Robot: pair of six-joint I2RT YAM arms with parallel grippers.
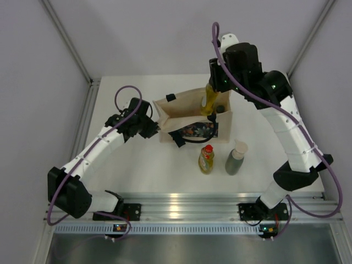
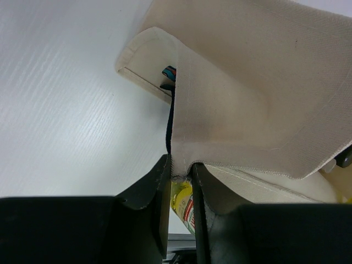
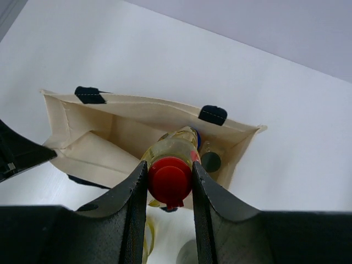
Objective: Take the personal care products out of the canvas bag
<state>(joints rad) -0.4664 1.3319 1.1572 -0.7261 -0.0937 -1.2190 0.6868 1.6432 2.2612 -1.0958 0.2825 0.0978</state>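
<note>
The beige canvas bag [image 1: 187, 113] stands open mid-table, its floral panel facing the arms. My right gripper [image 1: 212, 88] is shut on the red cap of a yellow bottle [image 3: 170, 179] and holds it upright over the bag's right half [image 3: 126, 132]. A dark cap [image 3: 210, 161] and a bit of a blue cap [image 3: 197, 138] show inside the bag below it. My left gripper [image 2: 180, 171] is shut on the bag's left rim [image 2: 231, 126]. A second yellow bottle with red cap [image 1: 206, 159] and a grey-green bottle with beige cap [image 1: 236, 158] stand on the table in front of the bag.
The white table [image 1: 137, 170] is bordered by grey walls at the back and sides and a metal rail [image 1: 192, 206] at the near edge. The bag's black handle [image 1: 184, 138] hangs down its front.
</note>
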